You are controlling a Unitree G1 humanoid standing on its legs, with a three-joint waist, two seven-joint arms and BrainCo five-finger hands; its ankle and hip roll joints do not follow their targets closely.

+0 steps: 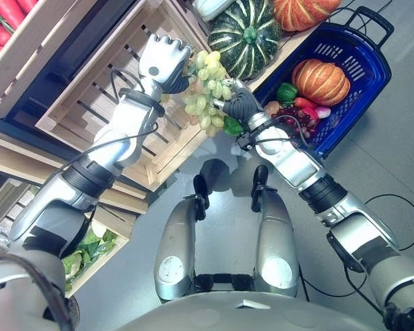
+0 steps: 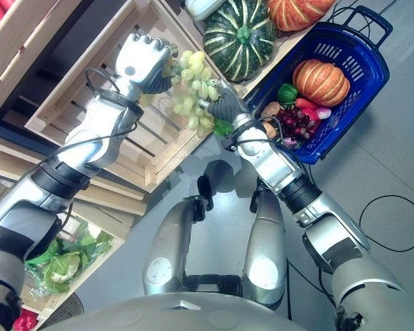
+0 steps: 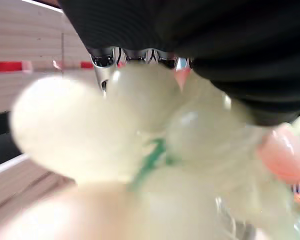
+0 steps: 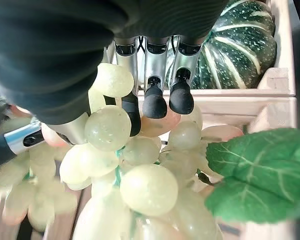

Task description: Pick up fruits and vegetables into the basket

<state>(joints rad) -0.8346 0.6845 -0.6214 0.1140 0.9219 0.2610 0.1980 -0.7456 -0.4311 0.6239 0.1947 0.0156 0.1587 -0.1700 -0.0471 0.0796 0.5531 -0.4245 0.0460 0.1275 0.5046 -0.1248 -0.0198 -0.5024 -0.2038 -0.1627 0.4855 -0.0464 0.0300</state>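
Nearest the robot, low on its left, a shelf bin holds leafy greens [image 1: 90, 248]. Above the floor, both hands meet at a bunch of green grapes [image 1: 208, 93] held in the air in front of an empty wooden crate [image 1: 96, 103]. The right hand [image 1: 241, 105] grips the bunch from below and the right; its wrist view shows the fingers [image 4: 155, 102] curled against the grapes with the thumb on the other side, a green leaf [image 4: 255, 175] hanging just beside them. The left hand [image 1: 164, 63] is closed on the top of the bunch, its fingers bent over the upper grapes. To the right, on the floor, stands a blue basket [image 1: 372, 65] already holding an orange pumpkin [image 1: 321, 81], a green pepper [image 1: 286, 92] and dark red grapes [image 1: 295, 117]. Beyond the crate lie a striped green squash [image 1: 245, 36] and a second orange pumpkin [image 1: 303, 12]. Red peppers [image 1: 3, 21] fill the far left shelf.
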